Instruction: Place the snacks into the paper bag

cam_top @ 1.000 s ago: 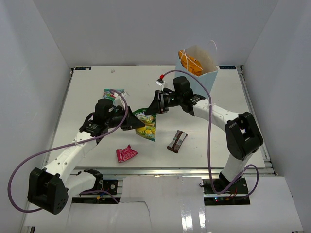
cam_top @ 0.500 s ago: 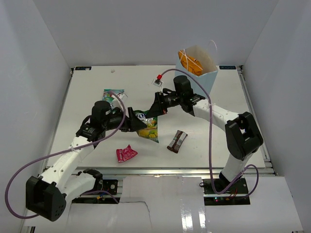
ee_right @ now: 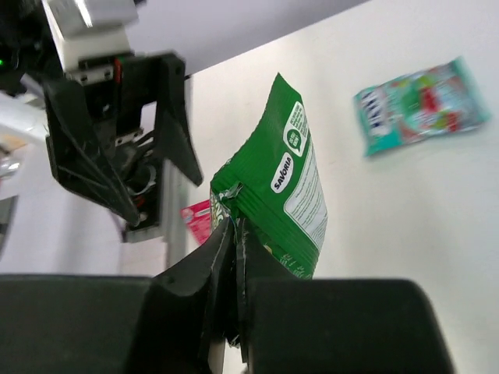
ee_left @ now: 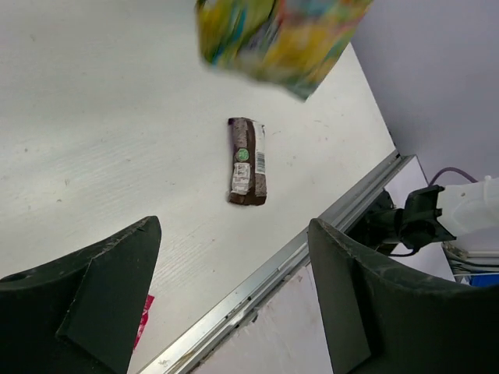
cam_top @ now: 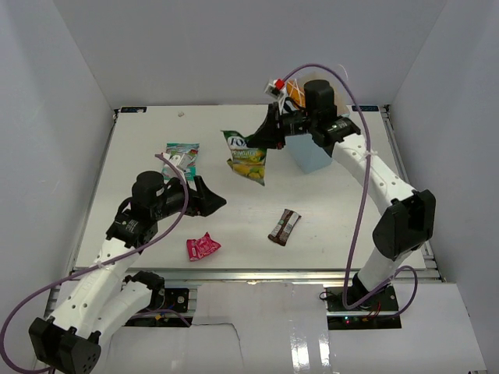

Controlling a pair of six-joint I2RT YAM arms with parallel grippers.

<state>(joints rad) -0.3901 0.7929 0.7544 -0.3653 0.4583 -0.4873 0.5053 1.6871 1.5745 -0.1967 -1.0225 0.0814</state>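
The right tool (ee_right: 231, 234) is gripping the yellow-green packet (cam_top: 248, 158) by its top edge, its fingers closed tight on the crimped seam. The packet is hanging free below the grip, apparently clear of the counter (cam_top: 156, 125). In the overhead view it is dangling just left of the paper bag (cam_top: 313, 156), not over the bag's mouth. The light-blue bag is standing upright at the far right of the counter, largely hidden behind the right arm. A patch of orange, the large orange chip bag (cam_top: 291, 90), is showing at the bag's top edge.

The left tool (ee_left: 234, 234) is hovering over the near-left part of the counter, its fingers spread wide and holding nothing.

Three snacks are lying loose on the counter. The teal-green-red pouch (cam_top: 182, 154) is resting flat at the far left. The small pink packet (cam_top: 203, 247) is sitting near the front edge, close below the left tool. The dark brown bar (cam_top: 284, 227) is lying near the front edge towards the middle, well apart from both tools.
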